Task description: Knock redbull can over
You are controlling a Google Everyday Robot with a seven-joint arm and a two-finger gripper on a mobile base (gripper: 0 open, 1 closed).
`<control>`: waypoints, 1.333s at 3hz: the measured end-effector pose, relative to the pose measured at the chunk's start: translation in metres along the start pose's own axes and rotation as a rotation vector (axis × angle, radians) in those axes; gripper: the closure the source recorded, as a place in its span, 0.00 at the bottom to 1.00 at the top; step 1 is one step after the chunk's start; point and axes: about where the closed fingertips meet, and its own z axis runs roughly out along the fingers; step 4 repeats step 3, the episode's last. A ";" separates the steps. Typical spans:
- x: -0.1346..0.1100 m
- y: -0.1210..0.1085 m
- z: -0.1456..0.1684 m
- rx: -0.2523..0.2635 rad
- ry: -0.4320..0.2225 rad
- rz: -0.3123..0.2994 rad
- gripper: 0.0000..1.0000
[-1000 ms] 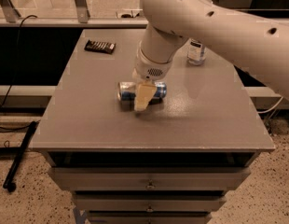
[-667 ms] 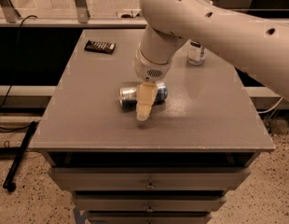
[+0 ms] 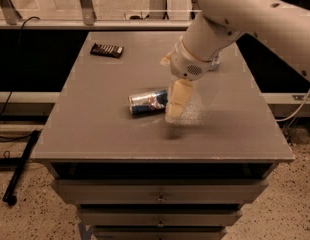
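A: Where's our can [image 3: 147,102]?
B: On its side, mid-table [image 3: 95,134]. Our gripper [image 3: 176,103] sits at one end; it's open. We move right and slightly up, so we don't roll it.

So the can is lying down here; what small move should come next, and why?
Probably move the gripper away to the right and slightly up: the redbull can already lies on its side on the table, and the gripper hangs close beside one end, so more pushing would just roll it.
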 end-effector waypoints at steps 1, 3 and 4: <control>0.026 -0.003 -0.039 0.001 -0.147 0.046 0.00; 0.044 0.000 -0.102 0.049 -0.344 0.070 0.00; 0.044 0.000 -0.102 0.049 -0.344 0.070 0.00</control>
